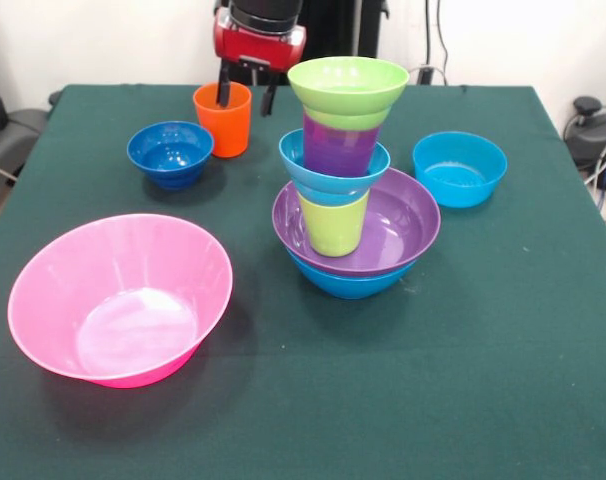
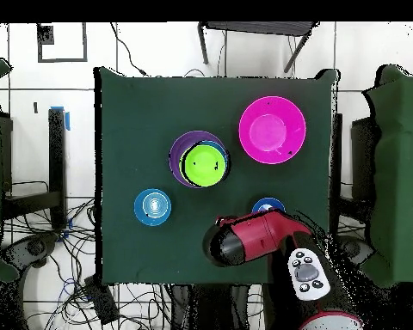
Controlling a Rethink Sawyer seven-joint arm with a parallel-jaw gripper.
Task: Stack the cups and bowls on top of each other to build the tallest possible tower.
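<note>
At the top of the front view, the end effector (image 1: pixel 245 95) straddles the rim of the orange cup (image 1: pixel 223 120), one finger inside it and one outside to the right; whether it pinches the wall cannot be told. At centre frame the tower (image 1: pixel 348 170) stands on the green desk (image 1: pixel 433 380): blue bowl, purple bowl (image 1: pixel 398 225), an upright lime cup, a turquoise bowl, purple cup, lime green bowl (image 1: pixel 348 82) on top. The dark blue bowl (image 1: pixel 170 152) sits upper left, a turquoise bowl (image 1: pixel 460 168) upper right, and the pink bowl (image 1: pixel 121 298) lower left.
</note>
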